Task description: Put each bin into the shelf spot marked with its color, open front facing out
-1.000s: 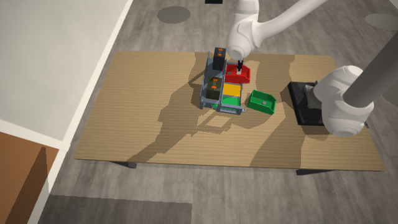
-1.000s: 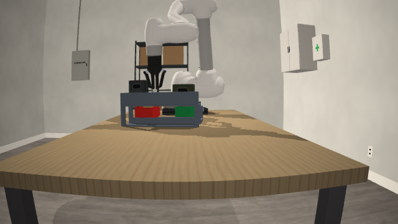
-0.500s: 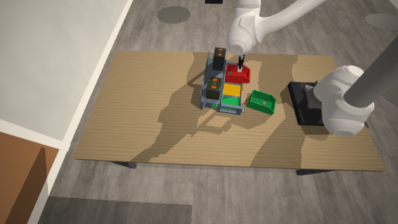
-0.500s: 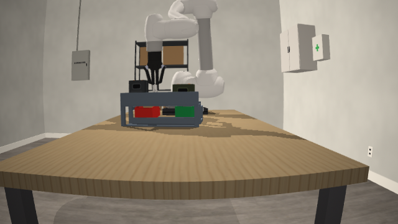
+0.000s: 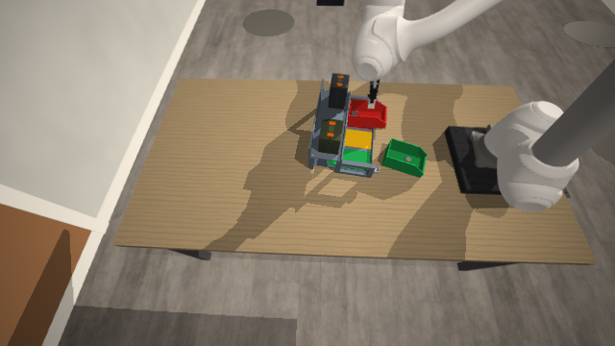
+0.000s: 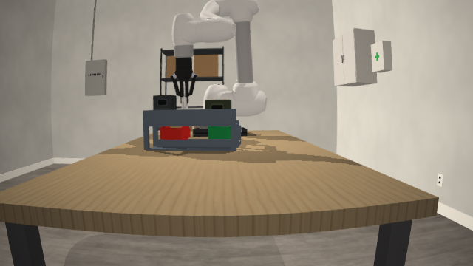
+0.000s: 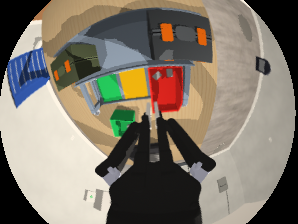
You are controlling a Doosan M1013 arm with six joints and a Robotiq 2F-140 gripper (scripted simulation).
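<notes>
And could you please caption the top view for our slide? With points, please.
Gripper [image 5: 372,104] [image 7: 152,107] at the red bin [image 5: 375,120] [image 7: 166,91]; green bin [image 5: 399,165] [image 6: 219,132] [image 7: 120,118] beside the shelf [image 5: 314,127] [image 6: 189,117] [image 7: 187,82].

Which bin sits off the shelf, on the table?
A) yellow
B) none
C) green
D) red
C: the green bin lies on the table in front of the shelf, outside its frame.

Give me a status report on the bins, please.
Gripper shut, empty, above red bin. Red bin on shelf, green bin on table. Black case on top board, near gripper.
</notes>
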